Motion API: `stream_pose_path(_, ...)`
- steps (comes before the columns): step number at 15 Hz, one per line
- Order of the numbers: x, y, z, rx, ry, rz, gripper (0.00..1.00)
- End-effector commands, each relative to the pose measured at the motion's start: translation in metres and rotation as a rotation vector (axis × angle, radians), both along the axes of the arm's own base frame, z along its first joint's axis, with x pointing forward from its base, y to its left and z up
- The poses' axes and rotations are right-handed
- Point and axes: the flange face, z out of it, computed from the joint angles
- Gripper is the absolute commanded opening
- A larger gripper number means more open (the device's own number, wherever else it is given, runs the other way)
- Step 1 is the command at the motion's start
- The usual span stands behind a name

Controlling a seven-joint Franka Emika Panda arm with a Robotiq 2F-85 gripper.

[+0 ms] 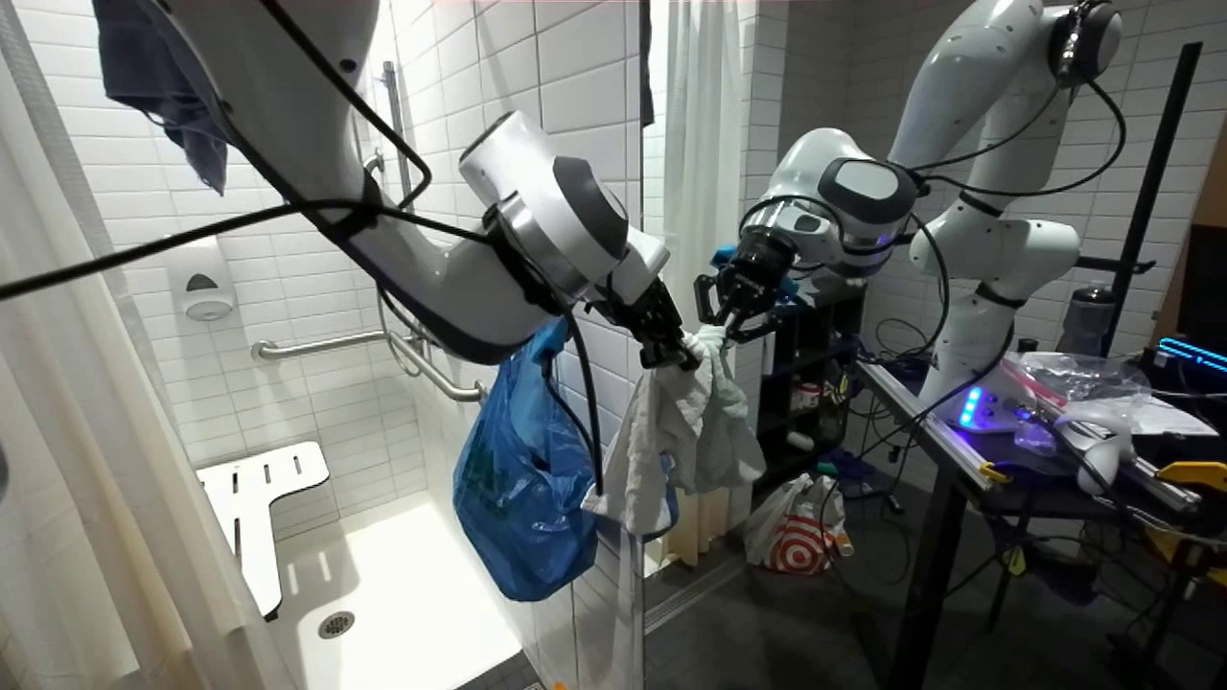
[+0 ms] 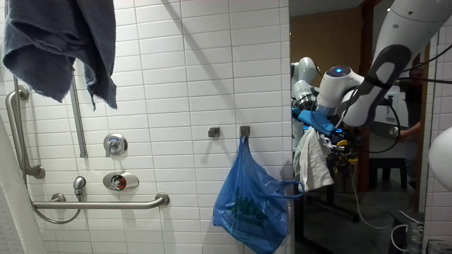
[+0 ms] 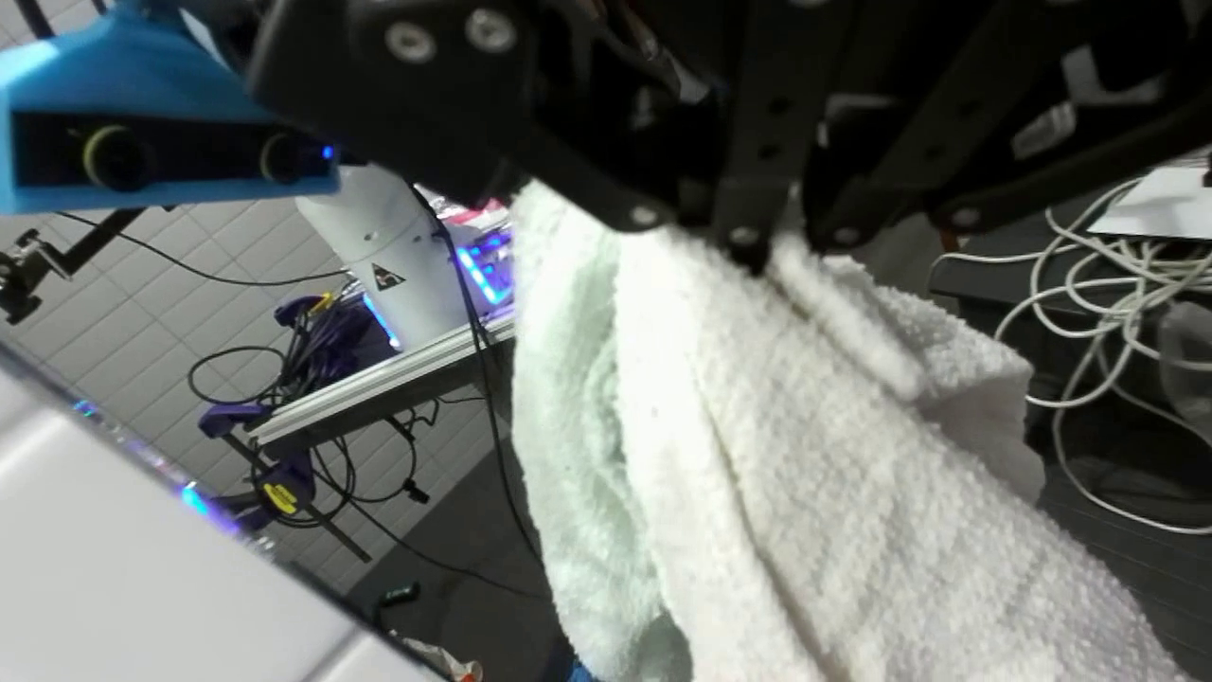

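My gripper [image 1: 677, 356] is shut on the top of a white terry towel [image 1: 657, 441], which hangs down in loose folds beneath it. In the wrist view a fold of the towel [image 3: 852, 474] is pinched at the fingertips of the gripper [image 3: 791, 237]. A large mirror [image 2: 356, 46] stands close beside them and shows the arm and a greenish reflection of the cloth [image 3: 578, 445]. Whether the towel touches the glass I cannot tell. The towel [image 2: 312, 162] also shows in an exterior view, below the blue camera mount [image 2: 314, 120] that covers the fingers there.
Left of the mirror, a blue plastic bag [image 2: 252, 211] hangs from a wall hook [image 2: 244, 131], with another hook [image 2: 213, 132] beside it. A dark blue cloth [image 2: 60, 46] hangs at upper left. Grab bars [image 2: 102, 205], a shower seat [image 1: 259, 498] and a curtain [image 1: 86, 383] line the shower.
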Motion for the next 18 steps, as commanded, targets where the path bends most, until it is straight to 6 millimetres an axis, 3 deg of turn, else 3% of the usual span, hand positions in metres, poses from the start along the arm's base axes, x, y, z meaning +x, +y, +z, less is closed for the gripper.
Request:
stream_pose_path(1,0.026,-0.015,0.046,0.013,-0.055,-0.017,0.01)
stream_pose_path(9,0.012,-0.021,0.102,0.056,-0.105,-0.069,0.01)
stream_pose_path(18,-0.03,-0.032,0.181,0.029,-0.224,-0.12,0.01)
